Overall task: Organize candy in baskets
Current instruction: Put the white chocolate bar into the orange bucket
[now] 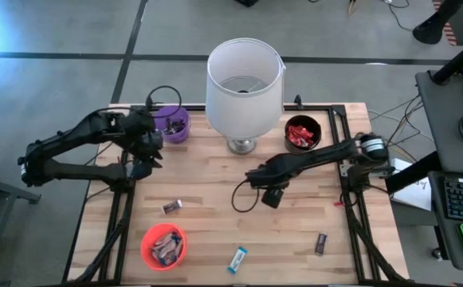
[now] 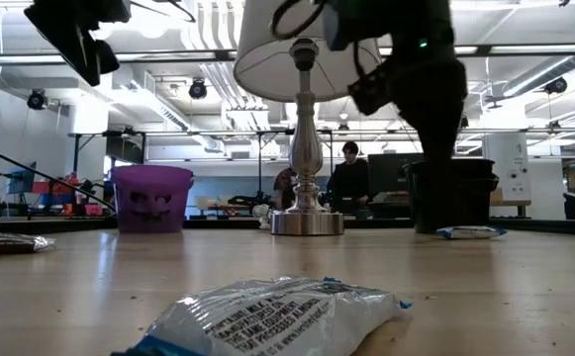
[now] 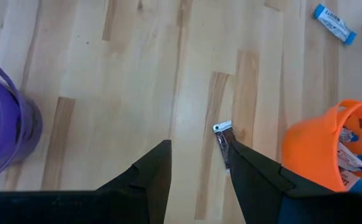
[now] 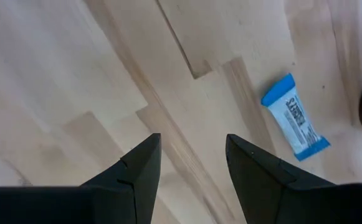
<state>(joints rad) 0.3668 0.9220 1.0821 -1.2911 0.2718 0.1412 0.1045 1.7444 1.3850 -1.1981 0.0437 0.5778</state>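
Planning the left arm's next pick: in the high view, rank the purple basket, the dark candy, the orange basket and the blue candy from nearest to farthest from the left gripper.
1. purple basket, beside left gripper.
2. dark candy, mid-table.
3. orange basket, near edge.
4. blue candy, near edge, centre.

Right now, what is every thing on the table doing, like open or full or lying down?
Left gripper: open, empty, above the table.
Right gripper: open, empty.
Purple basket: upright, candy inside.
Black basket: upright, red candy inside.
Orange basket: upright, candy inside.
Blue candy: lying loose.
Dark candy: lying loose.
Lamp: standing.
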